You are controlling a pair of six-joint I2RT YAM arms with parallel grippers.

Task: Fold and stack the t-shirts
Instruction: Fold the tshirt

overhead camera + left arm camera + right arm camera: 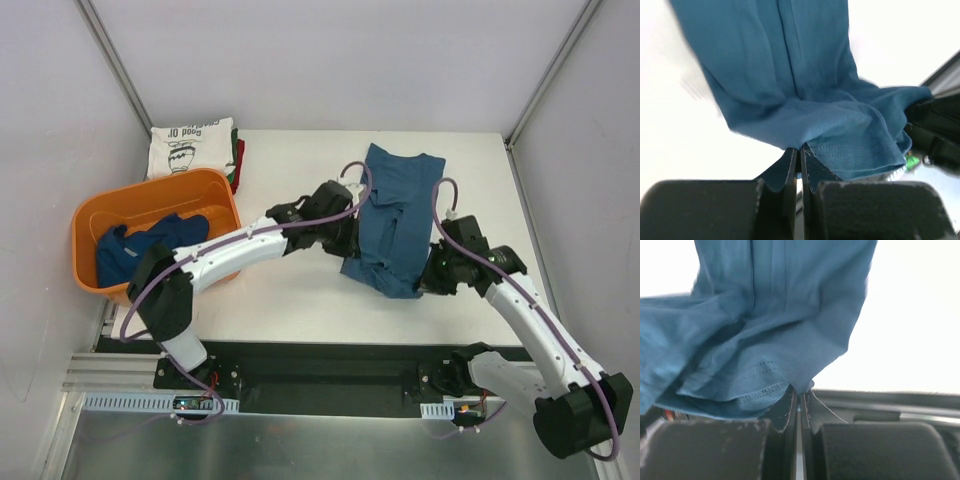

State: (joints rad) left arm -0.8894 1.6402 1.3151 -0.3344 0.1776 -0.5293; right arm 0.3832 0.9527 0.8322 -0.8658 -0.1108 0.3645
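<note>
A dark blue t-shirt (395,220) lies partly folded on the white table, its near hem lifted. My left gripper (347,240) is shut on the shirt's near left corner; the left wrist view shows the hem (840,150) pinched between my fingers. My right gripper (432,272) is shut on the near right corner; the right wrist view shows the cloth (765,340) clamped in the jaws. Another dark blue t-shirt (150,245) lies crumpled in the orange tub (215,190). A folded cream t-shirt (192,145) with a vase print tops a stack with green and red ones (238,160) at the back left.
The orange tub stands at the table's left edge, beside my left arm. The folded stack sits just behind it. White walls enclose the table at the back and sides. A black rail (330,370) runs along the near edge.
</note>
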